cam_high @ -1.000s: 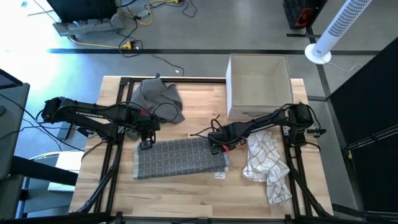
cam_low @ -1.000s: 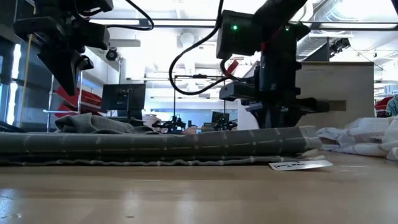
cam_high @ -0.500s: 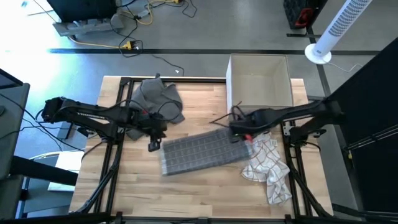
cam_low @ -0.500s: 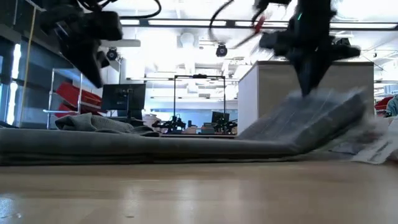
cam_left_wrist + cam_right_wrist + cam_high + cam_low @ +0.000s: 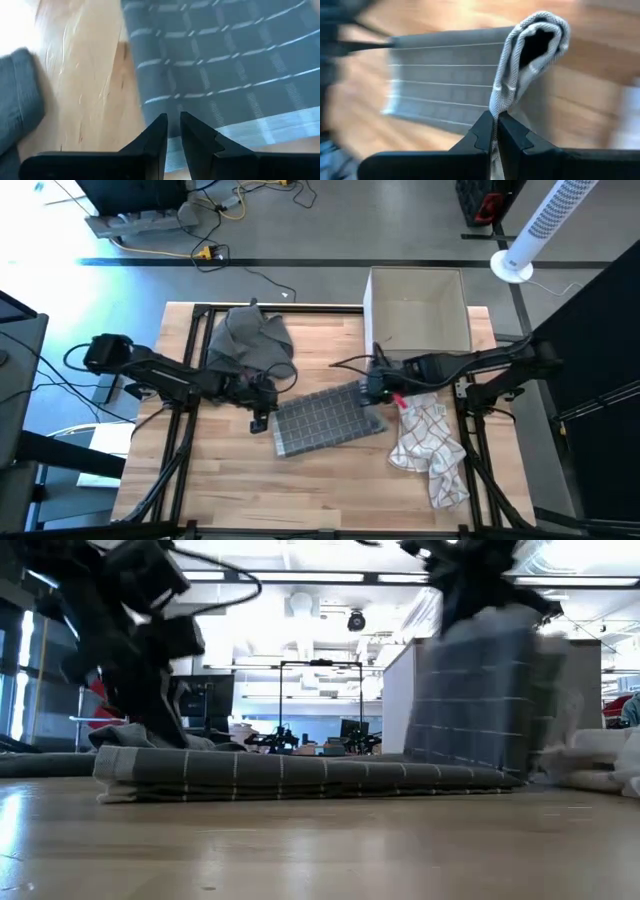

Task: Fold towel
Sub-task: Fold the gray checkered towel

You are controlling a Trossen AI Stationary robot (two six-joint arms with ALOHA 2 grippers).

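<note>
From above, the grey checked towel (image 5: 328,420) lies mid-table (image 5: 330,500) between the two arms, the right gripper (image 5: 377,383) at its far-right corner and the left gripper (image 5: 262,420) just off its left edge; the low view alone shows that the right end of the towel (image 5: 470,700) is lifted upright while the rest lies flat. The right wrist view shows that gripper (image 5: 495,131) clamped on a looped fold of the cloth (image 5: 530,55), and the left wrist view shows its gripper (image 5: 173,131) nearly together, holding nothing, over the towel's edge (image 5: 225,75)
</note>
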